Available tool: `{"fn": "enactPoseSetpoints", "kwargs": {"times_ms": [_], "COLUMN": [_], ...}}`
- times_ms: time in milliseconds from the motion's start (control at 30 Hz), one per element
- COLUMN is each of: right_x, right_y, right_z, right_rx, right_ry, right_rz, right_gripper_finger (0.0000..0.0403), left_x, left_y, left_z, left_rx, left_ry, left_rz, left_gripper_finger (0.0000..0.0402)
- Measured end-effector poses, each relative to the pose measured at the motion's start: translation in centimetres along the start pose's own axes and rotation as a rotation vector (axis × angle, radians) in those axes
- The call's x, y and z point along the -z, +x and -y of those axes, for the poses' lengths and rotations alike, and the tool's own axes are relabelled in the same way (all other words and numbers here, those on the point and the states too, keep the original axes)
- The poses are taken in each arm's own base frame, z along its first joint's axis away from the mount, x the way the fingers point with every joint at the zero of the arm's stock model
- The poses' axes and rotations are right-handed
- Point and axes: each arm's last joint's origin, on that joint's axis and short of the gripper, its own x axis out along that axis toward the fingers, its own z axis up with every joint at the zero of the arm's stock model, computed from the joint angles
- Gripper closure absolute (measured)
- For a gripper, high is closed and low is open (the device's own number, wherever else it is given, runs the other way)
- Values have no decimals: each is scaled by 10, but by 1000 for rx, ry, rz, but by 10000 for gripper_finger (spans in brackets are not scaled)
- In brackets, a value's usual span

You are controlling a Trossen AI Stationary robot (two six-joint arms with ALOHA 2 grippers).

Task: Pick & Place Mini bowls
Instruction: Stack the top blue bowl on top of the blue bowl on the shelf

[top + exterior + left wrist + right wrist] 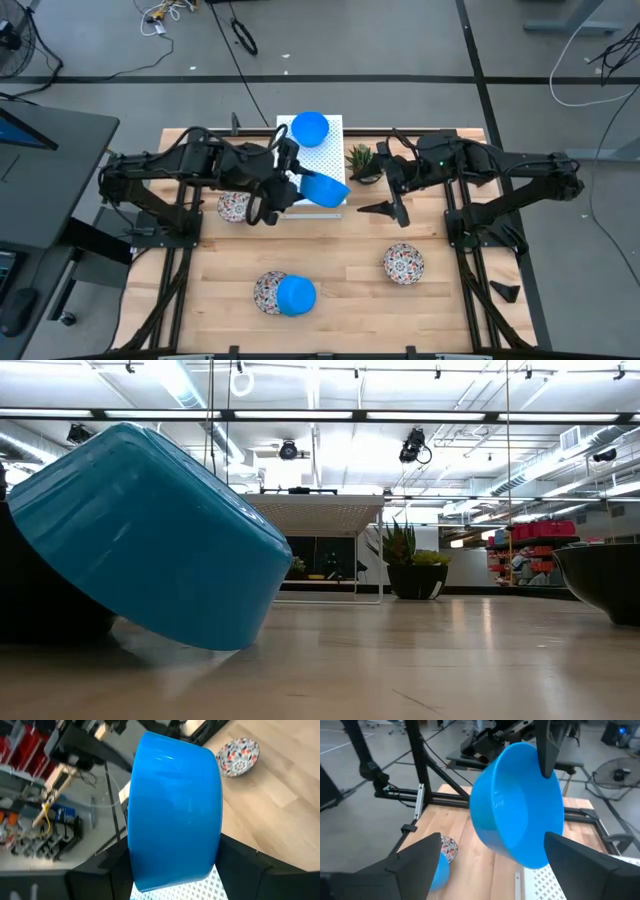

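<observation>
While mid-carry: left hand grasping a blue bowl by its rim, above the white box edge.
Orientation: tipped on its side, no long axis, being round.
Done: one blue bowl on box.
Left: four bowls on counter.
Right hand: spread, empty.

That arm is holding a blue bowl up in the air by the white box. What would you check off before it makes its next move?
1. Grip: left end effector is shut on the blue bowl, one finger over its rim: ok.
2. Bowl level: it hangs tilted on its side: not ok.
3. Landing spot: the white box already carries another blue bowl; perforated surface beside it is bare: ok.
4. Right end effector: open, holding nothing, close beside the held bowl: cannot tell whether it clears.
5. Potted plant: upright at the box's edge, apart from the bowl: ok.
</observation>
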Motion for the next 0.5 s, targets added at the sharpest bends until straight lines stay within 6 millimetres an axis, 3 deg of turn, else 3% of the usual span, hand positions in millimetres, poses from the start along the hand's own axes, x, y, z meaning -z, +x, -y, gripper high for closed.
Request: {"fn": "enactPoseSetpoints", "kwargs": {"times_ms": [500], "right_x": [-11], "right_y": [4], "right_z": [0], "right_rx": [-72], "right_ry": [-76], "right_rz": [122], "right_gripper_finger": [51], "left_x": [-7], "left_y": [0], "left_z": [-4], "left_rx": [-3], "left_ry": [-18], "left_rz": [107], "left_gripper_finger": [166]}}
